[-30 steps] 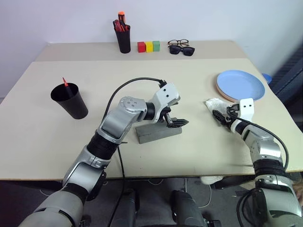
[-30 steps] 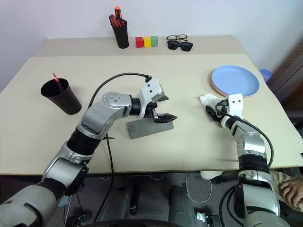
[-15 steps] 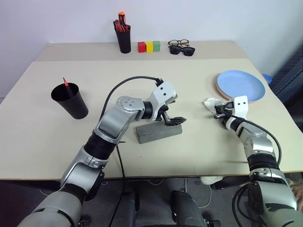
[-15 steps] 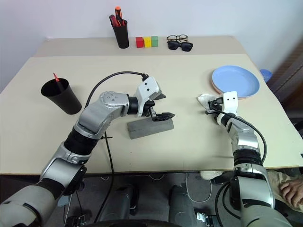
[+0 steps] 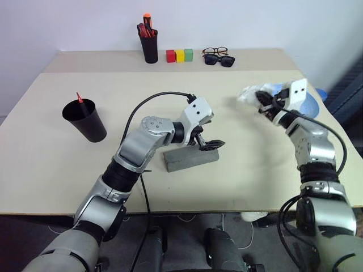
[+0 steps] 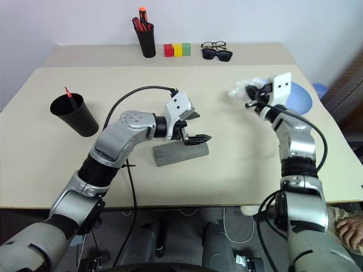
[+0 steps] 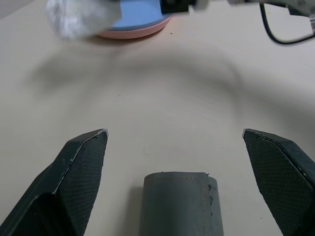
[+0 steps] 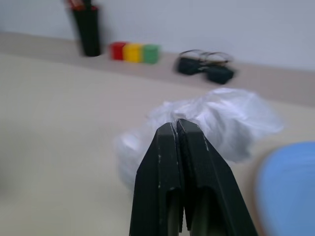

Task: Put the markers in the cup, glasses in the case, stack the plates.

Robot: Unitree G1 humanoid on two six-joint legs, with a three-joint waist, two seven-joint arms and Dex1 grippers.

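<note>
Three jobs on the sheet; all look done or close to it, as far as can be judged.

1. Cup: wide black tapered cup, upright on the tabletop, well to the left of the case. Contents: one red marker, tip showing above the rim. The white marker lies nowhere on the tabletop, so it is probably in the cup below the rim; unconfirmed.
2. Case: grey fabric spectacle case, mid-tabletop, lid down. Contents hidden. The wire-framed glasses are not out on the tabletop, so they are likely inside.
3. Left pincer: hovering just over the case's right end, jaws spread wide, holding nothing.
4. Crumpled white plastic bag: right of the case and beyond it, held clear of the tabletop. Not a task item; appears to be clutter being cleared.
5. Right pincer: fingers pressed together on that bag.
6. Plates: light blue plate lying on the salmon pink plate, far right of the case. Stacked; entry complete.

Back row, beyond the case: pen holder with red-orange pens, three coloured blocks, dark-framed spectacles just behind the sunglasses.
</note>
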